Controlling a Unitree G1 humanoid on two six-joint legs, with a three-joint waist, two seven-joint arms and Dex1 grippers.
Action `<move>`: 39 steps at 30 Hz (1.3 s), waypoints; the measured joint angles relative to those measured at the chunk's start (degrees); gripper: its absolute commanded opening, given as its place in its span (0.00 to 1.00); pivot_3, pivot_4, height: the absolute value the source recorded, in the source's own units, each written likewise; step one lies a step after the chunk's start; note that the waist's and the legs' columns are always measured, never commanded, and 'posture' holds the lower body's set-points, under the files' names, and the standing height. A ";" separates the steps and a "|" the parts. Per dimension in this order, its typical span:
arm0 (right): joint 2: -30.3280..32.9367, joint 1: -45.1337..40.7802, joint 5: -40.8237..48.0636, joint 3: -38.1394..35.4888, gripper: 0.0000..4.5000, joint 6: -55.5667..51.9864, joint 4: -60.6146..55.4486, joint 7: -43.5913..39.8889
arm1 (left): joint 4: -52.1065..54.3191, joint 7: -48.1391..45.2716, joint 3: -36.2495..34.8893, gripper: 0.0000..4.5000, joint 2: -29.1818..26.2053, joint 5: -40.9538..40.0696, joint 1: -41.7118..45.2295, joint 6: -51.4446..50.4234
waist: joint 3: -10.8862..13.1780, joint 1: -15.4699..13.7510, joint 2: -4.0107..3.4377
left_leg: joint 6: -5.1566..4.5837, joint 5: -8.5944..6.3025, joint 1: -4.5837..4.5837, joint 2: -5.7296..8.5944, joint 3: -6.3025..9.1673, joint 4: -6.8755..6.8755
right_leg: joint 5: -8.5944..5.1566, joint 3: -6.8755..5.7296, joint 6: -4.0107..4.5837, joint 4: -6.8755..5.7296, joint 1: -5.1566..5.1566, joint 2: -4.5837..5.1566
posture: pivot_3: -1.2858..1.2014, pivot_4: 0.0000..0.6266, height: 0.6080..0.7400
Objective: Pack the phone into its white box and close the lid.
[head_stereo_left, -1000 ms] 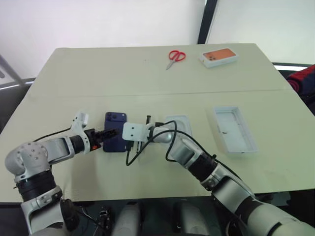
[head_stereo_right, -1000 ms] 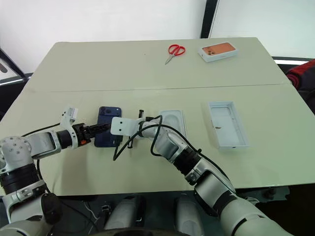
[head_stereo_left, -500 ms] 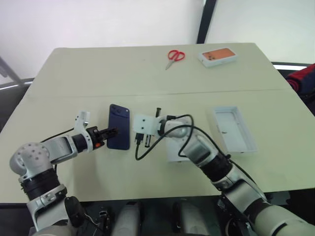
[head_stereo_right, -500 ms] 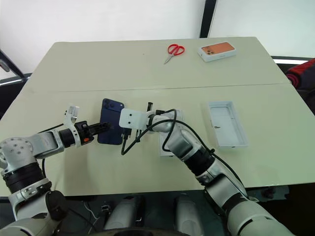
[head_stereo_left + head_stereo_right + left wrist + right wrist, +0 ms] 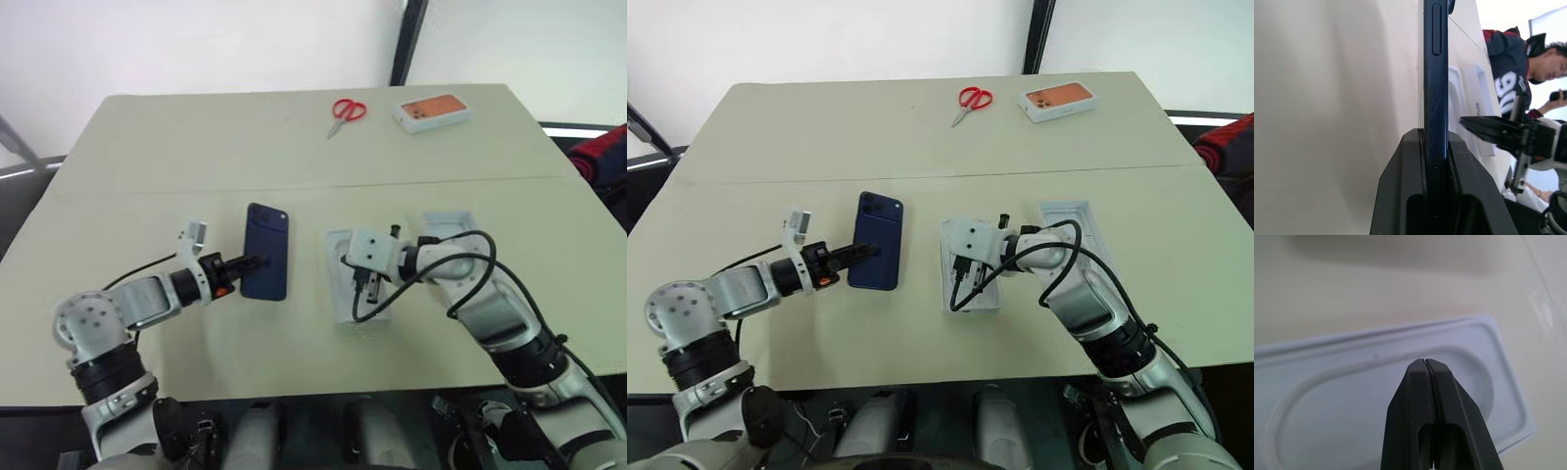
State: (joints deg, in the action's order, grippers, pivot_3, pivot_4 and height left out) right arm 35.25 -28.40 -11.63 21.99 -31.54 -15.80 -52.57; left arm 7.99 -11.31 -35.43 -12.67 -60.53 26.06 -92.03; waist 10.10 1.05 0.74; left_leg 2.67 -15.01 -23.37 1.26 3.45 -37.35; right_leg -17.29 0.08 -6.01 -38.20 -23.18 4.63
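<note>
On the beige table (image 5: 147,147), the white box (image 5: 1087,220) sits right of a white insert (image 5: 950,284). The left gripper (image 5: 253,261) clamps the phone (image 5: 266,264) edge-on; the right gripper (image 5: 1424,363), its 2 fingers together, hovers over that insert.

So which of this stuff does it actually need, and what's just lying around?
Needed: phone, held in the left claw; white box; white insert under the shut right claw.
Lying about: scissors, box with orange picture.
</note>
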 measured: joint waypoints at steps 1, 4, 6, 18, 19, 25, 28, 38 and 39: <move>0.52 0.62 -1.05 0.59 0.00 0.72 0.49 0.46 | 0.00 0.37 0.35 0.01 0.39 -0.18 0.10 0.00 | 0.00 -0.03 0.00 | 0.05 0.03 0.00 0.00 0.00 0.01 | 0.00 0.00 0.00 0.00 -0.01 -0.01 | 0.52 0.24 1.00; 1.29 1.41 -2.41 1.49 0.00 2.25 0.99 1.63 | 0.08 1.64 0.48 0.01 0.87 -1.26 0.17 0.01 | -0.01 -0.07 0.01 | 0.16 0.10 0.01 -0.01 -0.01 0.00 | 0.00 0.00 0.01 0.00 0.01 0.00 | 0.52 0.24 1.00; 1.30 1.58 -2.47 1.46 0.00 2.13 0.94 1.59 | 0.24 2.13 0.48 0.01 1.24 -1.69 0.16 0.00 | -0.01 -0.30 0.02 | 0.16 0.10 0.01 -0.01 0.01 -0.02 | 0.00 0.00 0.01 0.00 0.04 0.02 | 0.52 0.24 1.00; 1.72 2.74 2.59 -3.99 0.00 -2.18 -2.36 0.13 | 1.12 10.85 0.82 0.01 10.73 -6.78 3.76 0.01 | 0.01 -0.66 0.10 | 0.19 0.12 -0.03 0.04 0.05 -0.09 | 0.00 -0.03 0.01 0.08 0.11 0.08 | 0.52 0.24 1.00; 2.61 2.47 3.81 -6.26 0.00 -2.74 -2.94 -0.17 | 1.10 13.07 1.16 0.01 13.11 -7.01 4.41 0.01 | 0.01 -0.80 0.10 | 0.18 0.12 -0.03 0.05 0.04 -0.11 | 0.00 -0.03 0.00 0.10 0.13 0.09 | 0.52 0.24 1.00; 11.05 2.56 5.38 -14.29 0.00 -2.23 -2.94 -0.67 | -1.74 23.08 4.11 0.01 22.91 -7.24 4.73 -0.01 | 0.06 -1.42 0.19 | -0.05 -0.01 0.01 0.13 0.00 -0.10 | 0.00 -0.02 0.00 0.11 0.16 0.01 | 0.52 0.24 1.00; 12.24 4.46 5.74 -15.12 0.00 -1.77 -2.38 -0.59 | -3.04 26.88 5.18 0.01 23.08 -7.24 4.73 -0.01 | 0.05 -1.24 0.17 | -0.01 0.01 0.04 0.09 -0.01 -0.07 | 0.00 -0.02 0.00 0.07 0.15 -0.07 | 0.52 0.24 1.00; 13.04 6.40 6.25 -15.51 0.00 -1.03 -2.04 0.70 | -6.37 32.16 7.62 0.01 23.03 -9.96 5.27 0.04 | 0.06 -1.81 0.18 | 0.17 0.11 0.03 0.14 0.00 -0.21 | 0.00 -0.03 0.00 0.13 0.28 0.02 | 0.52 0.24 1.00; 13.04 6.43 6.25 -15.51 0.00 -1.02 -2.04 0.81 | -7.06 32.47 7.70 0.01 22.98 -10.33 5.45 0.17 | 0.06 -1.80 0.18 | 0.17 0.11 0.03 0.14 0.00 -0.23 | 0.00 -0.03 0.00 0.13 0.28 0.02 | 0.52 0.24 1.00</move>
State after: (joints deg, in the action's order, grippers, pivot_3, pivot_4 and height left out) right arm 48.28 -21.97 -5.37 6.48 -32.56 -17.84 -51.76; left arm 0.93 21.16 -27.74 10.31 -70.86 31.51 -91.86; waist 10.16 -0.74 0.92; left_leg 2.84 -14.90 -23.34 1.40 3.45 -37.58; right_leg -17.29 0.05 -6.02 -38.07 -22.89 4.65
